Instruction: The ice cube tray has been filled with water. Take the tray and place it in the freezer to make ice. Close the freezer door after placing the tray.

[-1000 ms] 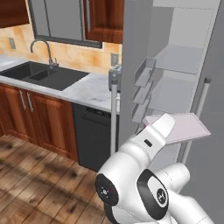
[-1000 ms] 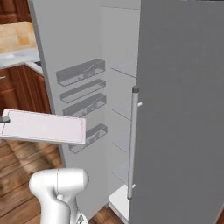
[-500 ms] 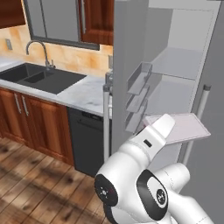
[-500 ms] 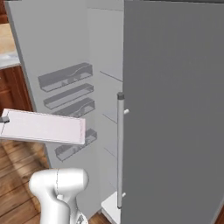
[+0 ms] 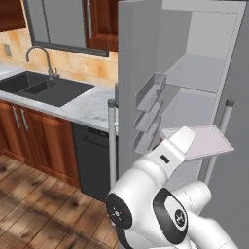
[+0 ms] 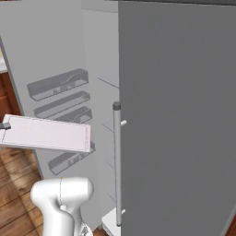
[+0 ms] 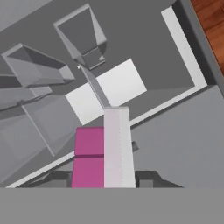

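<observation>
Gripper (image 7: pixel 106 177) clamped shut on the ice cube tray (image 5: pixel 202 141). In hand view the tray runs edge-on up from between my finger tips (image 7: pixel 146 178), pale pinkish-white, w/ a magenta block just left of it at the base.

Tray pos: held flat and roughly level in the air, at about the height of the lower door bins. Left base view: it pokes out past my forearm, in front of the open freezer (image 5: pixel 204 78) compartment. Can't tell whether its far edge has crossed the freezer's front.

Right base view: tray (image 6: pixel 48 133) hangs in front of the inner face of the freezer door (image 6: pixel 41 60); my grip is on its left end at the frame edge, free end nearest the compartment.

Freezer door swung wide open. Door bins (image 5: pixel 150 91) stacked on the inside face, three seen from the left, a fourth lower one in right base view. Pale shelf inside freezer at upper level.

Right-hand fridge door (image 6: pixel 179 120) closed, its vertical bar handle (image 6: pixel 117 161) just right of the tray's free end.

Off to the left: sink (image 5: pixel 41 87) w/ faucet (image 5: pixel 41 58) in a marble counter (image 5: pixel 90 108), black dishwasher (image 5: pixel 92 160) front beneath, wood floor (image 5: pixel 39 209).
</observation>
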